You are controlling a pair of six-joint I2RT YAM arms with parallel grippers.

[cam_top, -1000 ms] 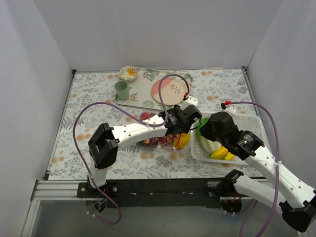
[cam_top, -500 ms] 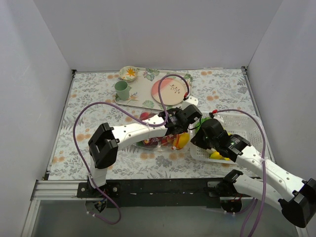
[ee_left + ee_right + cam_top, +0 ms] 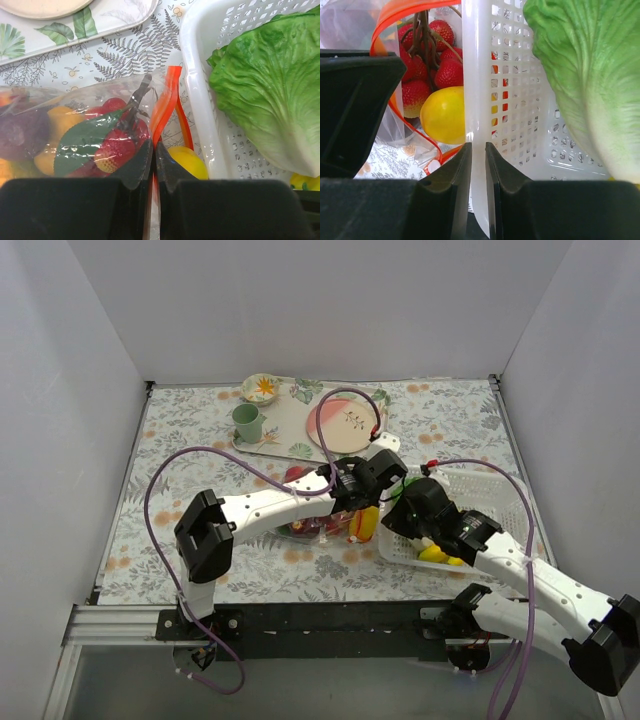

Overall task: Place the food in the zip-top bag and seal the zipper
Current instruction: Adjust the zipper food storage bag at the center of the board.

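The clear zip-top bag (image 3: 75, 115) lies left of the white basket and holds red toy fruits (image 3: 117, 147) with a green leaf. A yellow fruit (image 3: 187, 160) sits in the bag's mouth, inside the loop of the red-orange zipper (image 3: 167, 95). My left gripper (image 3: 154, 145) is shut on the zipper strip near that fruit. In the right wrist view the same yellow fruit (image 3: 445, 114) and red fruits (image 3: 432, 60) show beside the basket. My right gripper (image 3: 478, 146) is shut on the basket's left wall (image 3: 477, 75). From above, both grippers meet between bag (image 3: 310, 520) and basket.
The white slotted basket (image 3: 500, 490) holds green lettuce (image 3: 270, 85) and yellow bananas (image 3: 440, 553). A patterned tray (image 3: 290, 430) at the back carries a green cup (image 3: 247, 422), a small bowl (image 3: 261, 388) and a plate (image 3: 345, 425). White walls enclose the table.
My left gripper has shut on the zipper strip. The right arm has swung left and down to the basket's left wall, and the basket has shifted slightly.
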